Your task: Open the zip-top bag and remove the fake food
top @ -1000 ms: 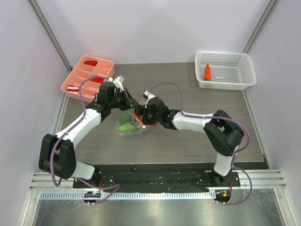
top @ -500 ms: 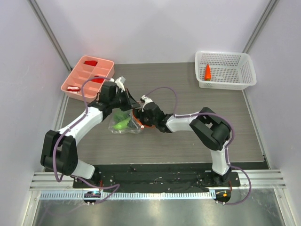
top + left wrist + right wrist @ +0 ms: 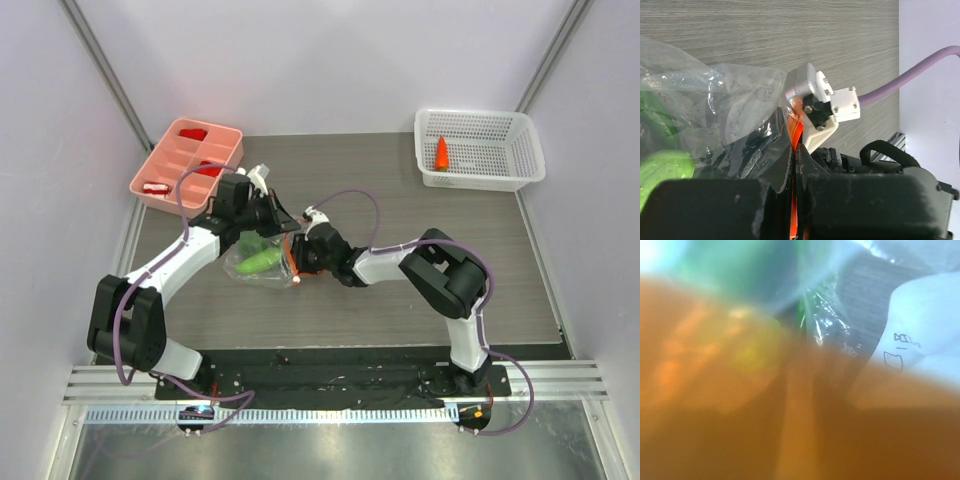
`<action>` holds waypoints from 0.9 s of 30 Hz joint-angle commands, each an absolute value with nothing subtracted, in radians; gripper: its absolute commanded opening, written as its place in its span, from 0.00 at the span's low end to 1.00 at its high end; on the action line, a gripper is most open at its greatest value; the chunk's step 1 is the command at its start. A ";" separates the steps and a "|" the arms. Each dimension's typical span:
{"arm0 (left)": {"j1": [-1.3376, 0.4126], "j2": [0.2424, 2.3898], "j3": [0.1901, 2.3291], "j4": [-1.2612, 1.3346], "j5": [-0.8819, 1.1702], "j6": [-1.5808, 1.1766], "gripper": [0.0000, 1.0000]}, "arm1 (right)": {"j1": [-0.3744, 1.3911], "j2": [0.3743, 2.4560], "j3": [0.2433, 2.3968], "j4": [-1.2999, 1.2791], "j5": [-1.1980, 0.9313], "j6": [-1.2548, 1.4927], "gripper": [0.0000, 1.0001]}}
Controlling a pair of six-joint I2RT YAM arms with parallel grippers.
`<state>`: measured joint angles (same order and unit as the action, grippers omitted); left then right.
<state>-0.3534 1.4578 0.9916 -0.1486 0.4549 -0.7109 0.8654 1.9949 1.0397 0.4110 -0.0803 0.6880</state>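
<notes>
Table [image 3: 400, 300]: grey wood-grain top; everything sits on it or works over it.
White mesh basket [image 3: 530, 150]: far right corner. One orange-red carrot piece [image 3: 441, 152] lies inside, well apart from the bag.
Pink tray [image 3: 160, 165]: far left corner, divided into compartments, with small red blocks [image 3: 191, 132] in some of them.
Zip-top bag [image 3: 258, 265]: left of table centre, between the two hands, clear and crumpled. Its orange-red zip strip [image 3: 796, 127] faces the right arm. Cannot tell whether it rests on the table or hangs just above it.
Left hand [image 3: 794, 165]: reaches in from the far left side of the bag. Fingers pressed together with the zip strip pinched between them, so it is gripping the bag.
Right hand [image 3: 298, 252]: at the strip end of the bag, touching it. Its wrist view is an orange blur with plastic against the lens, so the grip cannot be told.
Fake food [image 3: 262, 260]: light green and darker green pieces, inside the bag.
</notes>
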 commanded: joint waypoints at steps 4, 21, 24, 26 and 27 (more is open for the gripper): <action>-0.359 1.448 1.026 -0.103 0.535 -0.723 0.00 | 0.873 1.842 0.997 0.459 -0.034 0.724 0.46; -0.391 1.407 0.976 0.031 0.586 -0.759 0.00 | 0.879 1.887 0.988 0.485 -0.100 1.121 0.74; -0.391 1.430 0.986 0.012 0.587 -0.758 0.00 | 0.881 1.917 0.983 0.488 -0.069 1.161 0.75; -0.391 1.433 0.991 0.005 0.584 -0.756 0.00 | 0.880 1.947 0.973 0.500 -0.060 1.189 0.77; -0.391 1.434 0.989 0.003 0.583 -0.756 0.00 | 0.879 1.954 0.959 0.561 -0.063 1.207 0.77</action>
